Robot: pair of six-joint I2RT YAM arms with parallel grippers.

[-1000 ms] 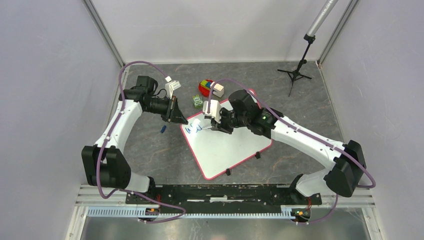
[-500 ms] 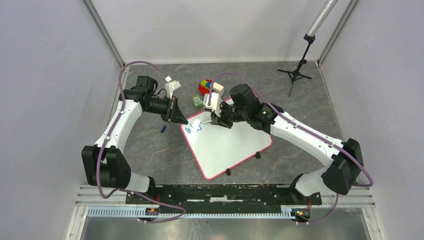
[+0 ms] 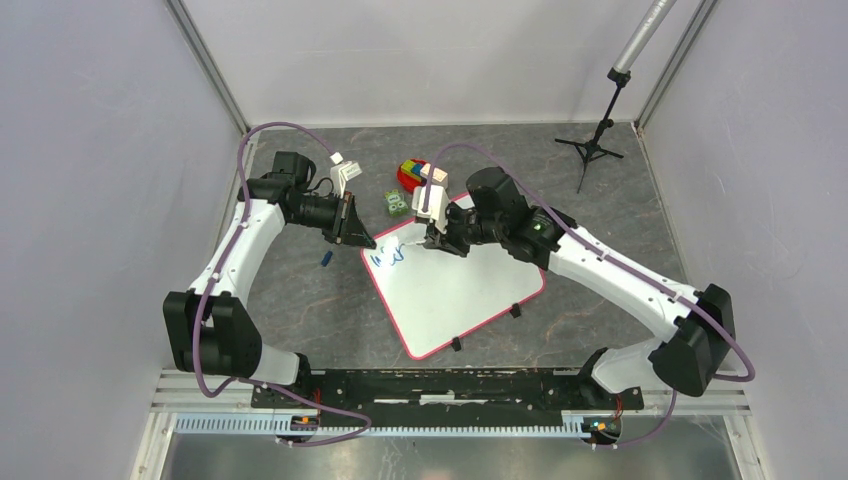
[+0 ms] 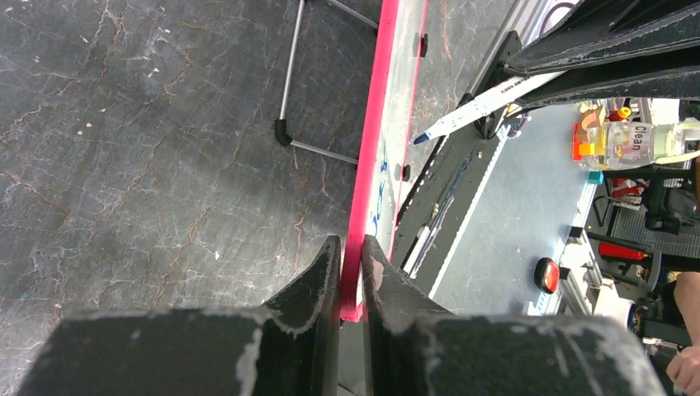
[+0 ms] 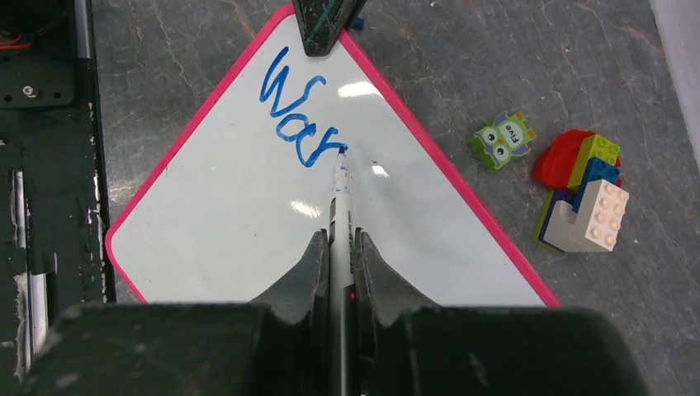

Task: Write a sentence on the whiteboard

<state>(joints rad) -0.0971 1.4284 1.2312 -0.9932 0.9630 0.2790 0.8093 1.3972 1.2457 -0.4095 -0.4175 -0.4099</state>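
Observation:
The whiteboard lies tilted on the grey table, its pink rim edge-on in the left wrist view. My left gripper is shut on the board's far left corner. My right gripper is shut on a white marker, whose blue tip touches the whiteboard just right of the blue letters "War". This start of the sentence sits near the held corner. The marker also shows beyond the rim in the left wrist view.
A stack of coloured toy bricks and a green owl block lie just beyond the board. A small blue cap lies left of it. A black tripod stand is at the back right.
My right gripper has shifted a little to the right along the board with the marker, and the blue lettering has grown. The left arm has not moved.

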